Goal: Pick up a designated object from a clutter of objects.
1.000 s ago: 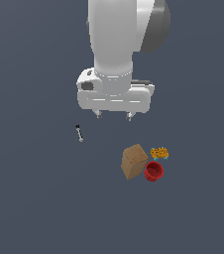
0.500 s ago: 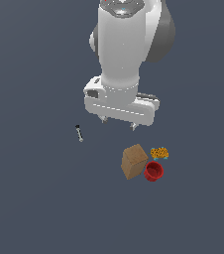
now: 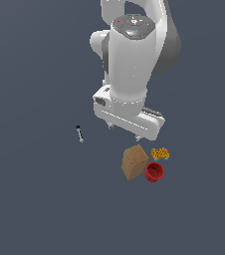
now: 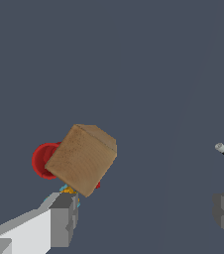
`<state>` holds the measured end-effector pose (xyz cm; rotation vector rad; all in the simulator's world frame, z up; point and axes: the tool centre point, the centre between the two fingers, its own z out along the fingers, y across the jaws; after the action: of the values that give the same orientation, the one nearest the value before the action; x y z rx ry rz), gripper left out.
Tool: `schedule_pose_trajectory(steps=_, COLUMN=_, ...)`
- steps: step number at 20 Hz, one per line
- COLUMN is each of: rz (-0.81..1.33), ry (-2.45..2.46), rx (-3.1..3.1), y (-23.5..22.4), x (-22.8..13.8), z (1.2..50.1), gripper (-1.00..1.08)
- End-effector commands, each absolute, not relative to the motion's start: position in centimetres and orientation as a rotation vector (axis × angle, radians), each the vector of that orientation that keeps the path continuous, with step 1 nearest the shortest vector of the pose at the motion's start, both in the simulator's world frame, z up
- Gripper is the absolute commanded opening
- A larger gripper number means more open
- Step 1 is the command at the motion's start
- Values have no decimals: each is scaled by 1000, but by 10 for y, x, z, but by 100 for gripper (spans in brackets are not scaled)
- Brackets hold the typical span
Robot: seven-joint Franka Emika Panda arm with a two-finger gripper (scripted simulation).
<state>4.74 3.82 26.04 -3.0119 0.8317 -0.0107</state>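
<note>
While jaws hang wide apart above, unlabelled tan box [image 4: 82, 159] touches red bowl [image 4: 45, 160], no writing

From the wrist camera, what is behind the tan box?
Behind the tan box the red bowl shows partly, and a bit of the orange-speckled item. The box covers the rest of the bowl, and a gripper finger hides most of the speckled item.
</note>
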Motion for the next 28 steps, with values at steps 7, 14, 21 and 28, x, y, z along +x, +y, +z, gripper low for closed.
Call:
schedule_pose_trajectory(steps=7, rz=-5, ry=1118, rx=-2923, y=53, x=60, z=241, gripper=100)
schedule_pose_trajectory(steps=14, rz=-2, ry=1345, rx=-2830, y=66, x=69, z=224, gripper=100)
schedule_pose_trajectory(steps=21, rz=0, ry=1547, rx=-2730, y=78, x=76, z=208, gripper=100)
schedule_pose_trajectory(steps=28, rz=0, ry=1672, rx=-2658, y=86, x=80, z=197, gripper=100)
